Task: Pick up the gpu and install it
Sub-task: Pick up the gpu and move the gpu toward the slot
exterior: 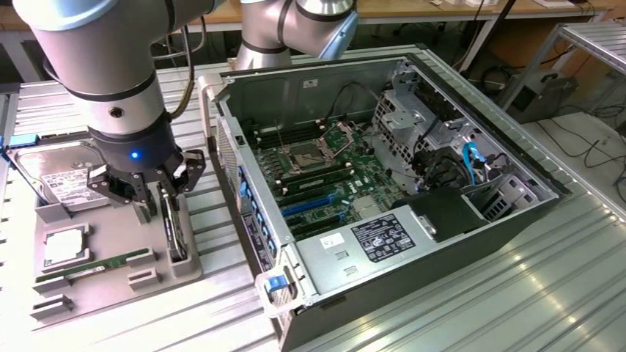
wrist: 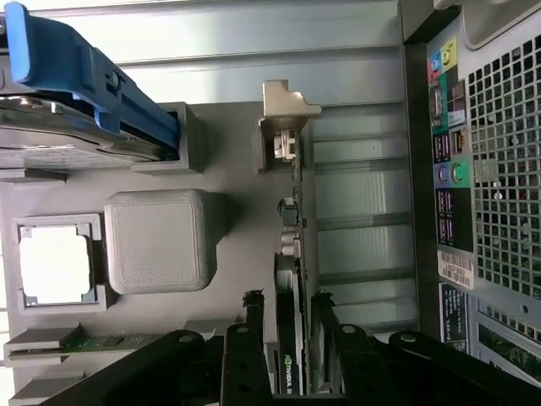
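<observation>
Wrist view: end effector (wrist: pixel 287 298) straddles the gpu (wrist: pixel 302 220) in the grey holder (wrist: pixel 228 152), clenched or not I cannot tell; a skewed pull could jam it.

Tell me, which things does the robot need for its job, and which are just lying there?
For the job:
gpu
open computer case
blue card slots

Just lying about:
hard drive
memory stick
square chip

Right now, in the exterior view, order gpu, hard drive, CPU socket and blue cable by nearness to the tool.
1. gpu, under the tool.
2. hard drive, exterior view's left.
3. CPU socket, inside case.
4. blue cable, exterior view's right.
</observation>
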Controlling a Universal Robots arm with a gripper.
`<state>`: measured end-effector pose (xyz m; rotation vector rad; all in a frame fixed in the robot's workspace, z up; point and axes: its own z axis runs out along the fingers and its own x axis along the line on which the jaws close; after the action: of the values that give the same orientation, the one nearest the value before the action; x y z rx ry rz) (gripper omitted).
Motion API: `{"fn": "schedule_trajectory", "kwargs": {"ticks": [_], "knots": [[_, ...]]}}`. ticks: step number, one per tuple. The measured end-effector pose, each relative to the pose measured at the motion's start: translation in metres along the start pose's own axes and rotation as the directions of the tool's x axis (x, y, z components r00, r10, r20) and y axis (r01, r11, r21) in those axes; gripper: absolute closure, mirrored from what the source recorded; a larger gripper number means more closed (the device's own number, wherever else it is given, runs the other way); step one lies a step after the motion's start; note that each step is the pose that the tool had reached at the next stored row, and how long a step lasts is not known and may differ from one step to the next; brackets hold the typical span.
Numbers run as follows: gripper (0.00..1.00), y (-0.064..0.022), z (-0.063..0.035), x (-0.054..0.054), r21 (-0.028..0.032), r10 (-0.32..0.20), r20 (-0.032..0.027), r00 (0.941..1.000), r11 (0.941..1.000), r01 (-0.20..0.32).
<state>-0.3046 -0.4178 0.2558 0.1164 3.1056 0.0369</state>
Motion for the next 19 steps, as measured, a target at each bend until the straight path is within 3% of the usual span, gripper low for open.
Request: {"fn": "schedule_trajectory", "kwargs": {"ticks": [4,19], "knots": [[0.64,-0.0002,0.0069,0.0,-0.0002,0.0,0.0027,1.0,1.0,0.0],[0.64,-0.0003,0.012,0.0,-0.0001,0.0,0.0027,1.0,1.0,0.0]]}}
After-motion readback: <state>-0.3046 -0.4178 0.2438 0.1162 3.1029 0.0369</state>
